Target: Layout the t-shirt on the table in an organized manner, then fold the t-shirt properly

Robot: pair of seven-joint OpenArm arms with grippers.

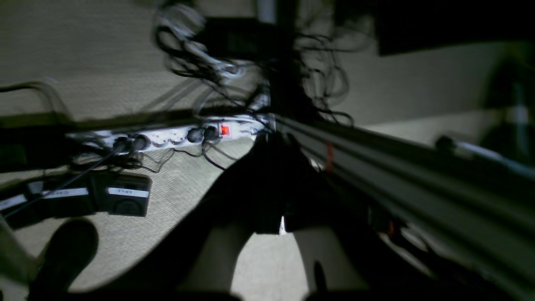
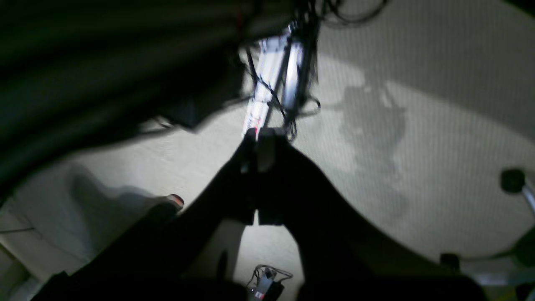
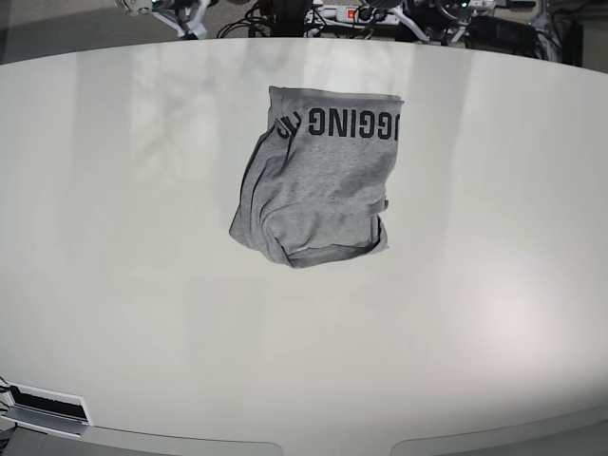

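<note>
Both grippers are closed on nothing: the left gripper (image 1: 279,142), dark and blurred in its wrist view, has its fingers pressed together over a carpeted floor (image 1: 179,200), pointing at a white power strip (image 1: 175,136) with a lit red switch and a tangle of black cables (image 1: 250,71). The base view also shows some of this under-counter clutter; the right gripper (image 2: 261,140) likewise shut, hangs over pale carpet with a chair base (image 2: 514,184) at the right edge (all of it smeared).

From the base view only the left gripper appears. It shows the counter (image 3: 114,285), a broad glossy off-white surface with a rounded far edge, reflecting soft light. Near its middle, slightly toward the far side, lies the t-shirt (image 3: 318,190), heather grey, roughly bunched into a crumpled block, with black block letters upside down along its far edge.
</note>
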